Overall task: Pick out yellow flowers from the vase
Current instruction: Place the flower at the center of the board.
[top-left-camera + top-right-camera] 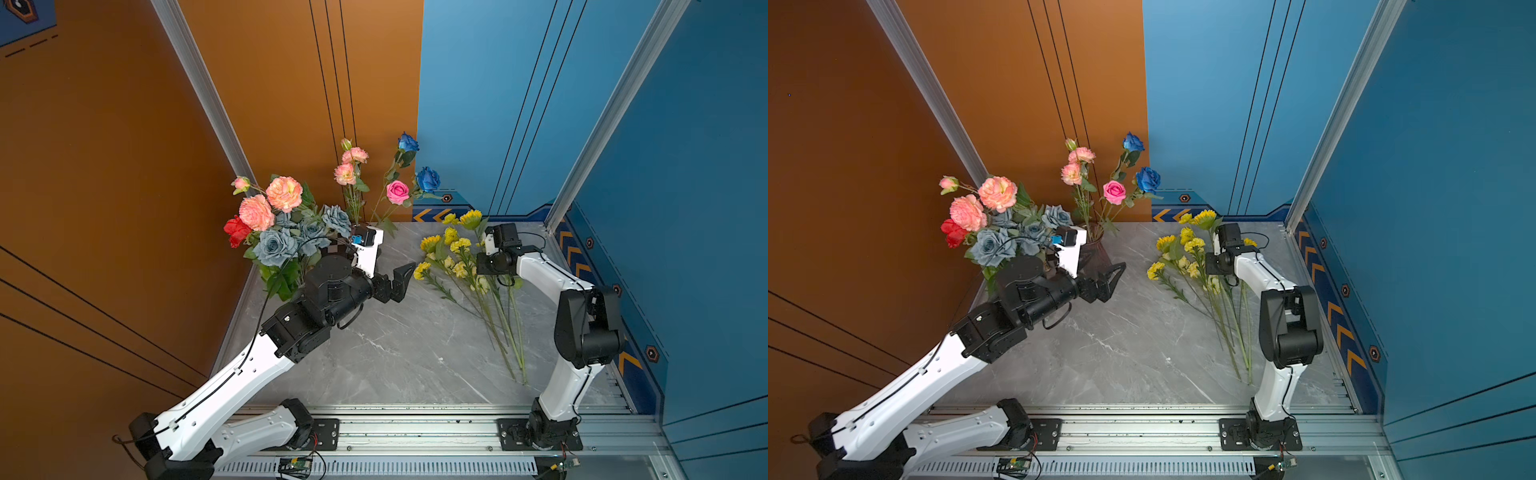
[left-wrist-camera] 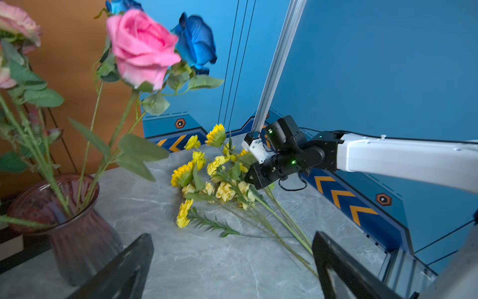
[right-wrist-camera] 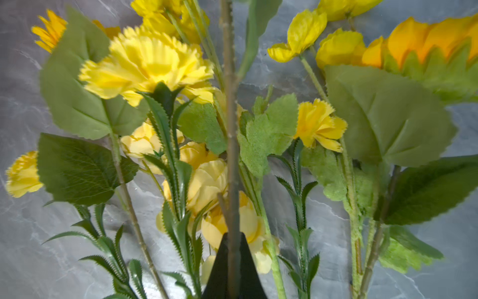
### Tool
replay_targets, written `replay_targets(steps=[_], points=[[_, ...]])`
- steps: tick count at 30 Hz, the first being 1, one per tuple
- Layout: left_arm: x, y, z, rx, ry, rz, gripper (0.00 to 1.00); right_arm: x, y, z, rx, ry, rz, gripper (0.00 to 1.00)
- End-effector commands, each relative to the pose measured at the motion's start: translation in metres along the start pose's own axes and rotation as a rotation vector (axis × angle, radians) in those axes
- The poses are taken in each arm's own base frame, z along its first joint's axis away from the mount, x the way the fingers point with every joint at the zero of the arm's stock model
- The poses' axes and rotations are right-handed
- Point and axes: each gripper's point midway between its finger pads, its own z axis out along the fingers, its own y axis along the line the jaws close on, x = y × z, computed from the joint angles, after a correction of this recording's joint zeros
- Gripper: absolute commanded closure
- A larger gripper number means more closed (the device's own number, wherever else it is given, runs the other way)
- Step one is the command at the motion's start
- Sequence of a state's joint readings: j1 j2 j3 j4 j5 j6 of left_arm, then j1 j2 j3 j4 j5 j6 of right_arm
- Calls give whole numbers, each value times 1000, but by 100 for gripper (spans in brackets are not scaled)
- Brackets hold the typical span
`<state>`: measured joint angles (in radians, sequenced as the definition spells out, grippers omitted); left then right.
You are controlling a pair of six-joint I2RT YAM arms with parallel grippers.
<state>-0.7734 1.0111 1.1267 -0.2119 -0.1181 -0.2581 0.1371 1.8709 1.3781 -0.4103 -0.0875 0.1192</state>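
Observation:
Several yellow flowers lie in a heap on the grey marble table, their green stems fanning toward the front right. My right gripper hangs low over that heap and is shut on one thin upright stem; its bloom is out of frame. My left gripper is open and empty, between the heap and the dark glass vase. No yellow bloom shows in the vase.
The vase holds a pink rose, blue roses and pink carnations. A second bunch of peach peonies, grey-blue roses and a red rose stands at the left behind my left arm. Walls close the back and sides.

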Motion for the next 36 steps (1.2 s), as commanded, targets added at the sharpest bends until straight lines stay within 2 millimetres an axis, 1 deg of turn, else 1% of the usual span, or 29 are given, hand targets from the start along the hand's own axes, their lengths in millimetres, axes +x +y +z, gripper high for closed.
replay_targets(steps=[1, 2, 3, 5, 6, 8, 9, 10, 11, 13, 16, 19, 21, 24, 26, 27, 28, 30, 31, 34, 36], points=[[29, 28, -3, -130, 40, -19, 2, 9, -10, 13, 51, 22, -21, 100], [42, 38, -4, -172, 59, -23, 2, 13, -12, 15, 57, 32, -15, 100], [51, 46, -5, -206, 69, -18, 2, 16, -13, 17, 62, 41, -12, 98], [61, 63, -12, -287, 68, -13, 2, 17, -14, 18, 66, 44, -13, 91], [66, 71, -14, -323, 76, -3, 2, 18, -15, 18, 73, 45, -15, 88], [76, 88, -19, -397, 98, 11, 2, 18, -18, 19, 93, 48, -20, 86], [80, 94, -21, -425, 106, 20, 2, 19, -19, 20, 97, 53, -24, 82], [83, 101, -25, -453, 107, 23, 2, 19, -20, 20, 100, 55, -25, 75], [85, 107, -28, -477, 106, 24, 2, 20, -20, 21, 103, 58, -27, 72], [86, 115, -35, -505, 97, 35, 2, 20, -21, 18, 113, 56, -27, 68], [88, 129, -45, -561, 86, 56, 2, 16, -21, 10, 119, 36, -30, 57], [90, 136, -52, -590, 84, 82, 2, 5, -19, -7, 119, -6, -29, 42], [90, 144, -58, -634, 78, 99, 2, -4, -16, -22, 118, -42, -24, 33], [89, 158, -69, -715, 61, 136, 2, -16, -10, -51, 111, -100, -20, 17], [85, 168, -76, -776, 22, 165, 2, -18, -7, -71, 124, -136, -28, 3], [81, 173, -78, -801, -19, 171, 2, -17, -5, -81, 139, -155, -39, 0], [80, 176, -80, -815, -53, 179, 2, -15, -4, -89, 161, -175, -52, 0], [84, 185, -80, -842, -113, 192, 2, -10, -6, -106, 223, -241, -81, 0], [88, 191, -78, -851, -119, 200, 2, -6, -7, -110, 242, -274, -89, 0], [103, 217, -78, -913, -93, 187, 2, 9, -8, -123, 239, -384, -113, 0], [113, 233, -74, -927, -83, 202, 2, 21, -10, -129, 239, -488, -127, 0]])
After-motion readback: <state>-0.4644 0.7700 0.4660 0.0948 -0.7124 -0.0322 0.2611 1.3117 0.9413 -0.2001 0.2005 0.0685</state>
